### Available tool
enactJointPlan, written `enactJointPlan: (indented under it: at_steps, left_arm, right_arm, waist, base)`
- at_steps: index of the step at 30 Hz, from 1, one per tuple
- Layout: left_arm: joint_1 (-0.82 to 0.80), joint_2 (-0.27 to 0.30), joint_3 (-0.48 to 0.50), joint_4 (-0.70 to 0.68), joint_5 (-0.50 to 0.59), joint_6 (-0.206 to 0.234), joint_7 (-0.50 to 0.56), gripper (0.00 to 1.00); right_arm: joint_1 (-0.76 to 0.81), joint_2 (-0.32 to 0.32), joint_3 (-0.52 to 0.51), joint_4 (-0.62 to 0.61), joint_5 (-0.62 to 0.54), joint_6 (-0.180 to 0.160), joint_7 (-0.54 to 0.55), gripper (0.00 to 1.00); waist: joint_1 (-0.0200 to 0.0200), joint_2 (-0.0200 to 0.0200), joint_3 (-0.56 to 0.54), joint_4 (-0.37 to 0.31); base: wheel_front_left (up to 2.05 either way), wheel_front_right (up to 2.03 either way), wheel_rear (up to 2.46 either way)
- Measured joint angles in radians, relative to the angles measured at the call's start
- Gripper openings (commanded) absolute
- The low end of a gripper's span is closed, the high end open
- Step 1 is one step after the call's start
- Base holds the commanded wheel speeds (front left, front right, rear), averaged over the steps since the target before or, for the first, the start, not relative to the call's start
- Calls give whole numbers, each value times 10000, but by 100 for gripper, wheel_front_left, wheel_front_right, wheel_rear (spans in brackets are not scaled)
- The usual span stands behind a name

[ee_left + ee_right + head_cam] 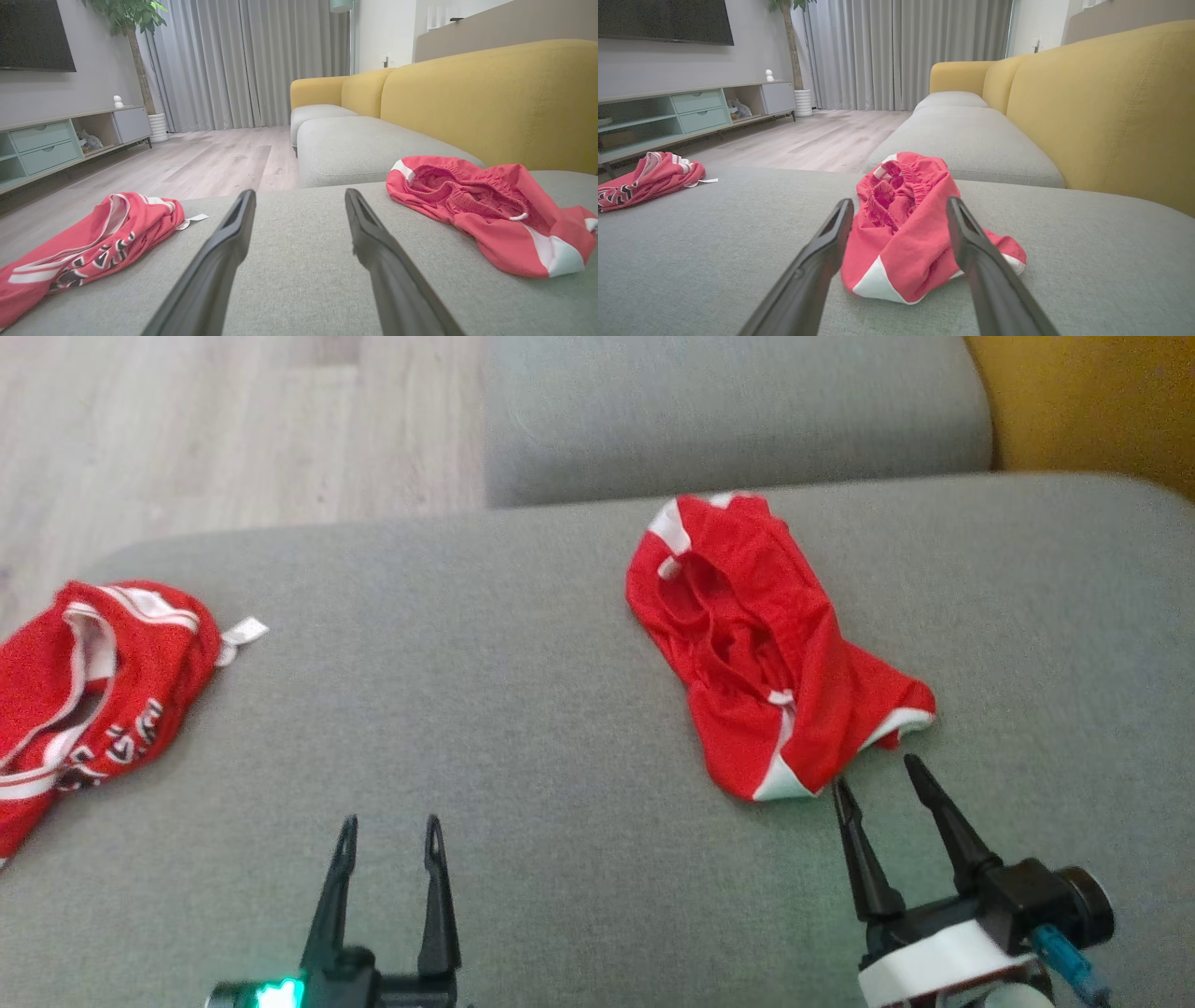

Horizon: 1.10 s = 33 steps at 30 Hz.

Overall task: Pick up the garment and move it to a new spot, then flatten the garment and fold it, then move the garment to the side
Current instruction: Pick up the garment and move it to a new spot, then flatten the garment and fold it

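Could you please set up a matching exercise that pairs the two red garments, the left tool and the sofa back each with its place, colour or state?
Column one:
1. shorts
2. jersey
3. left tool
4. sofa back

Column two:
A. yellow
B. open, over bare cushion
C. at the cushion's left edge, lettering showing
D. crumpled, just ahead of the right tool

Pairs: 1-D, 2-C, 3-B, 4-A.
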Motion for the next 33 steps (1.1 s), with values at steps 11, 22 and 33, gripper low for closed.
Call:
enactJointPlan:
  at_steps: [11,22,33]
  left_arm:
    - [659,-430,851,63,627,-846,0,100]
    - [666,-704,1348,355,802,-1279,0,100]
    - [668,-844,1547,571,886,-1559,0,100]
  right_arm:
    - [220,13,36,140,17,0,2,100]
    - [221,15,-150,180,79,0,2,100]
    - [221,15,-207,226,79,0,2,100]
  waist:
    - [3,0,-463,197]
    - [3,0,-481,160]
    - [3,0,-419,74]
  base:
    - [0,0,0]
    - [0,0,0]
    - [0,0,0]
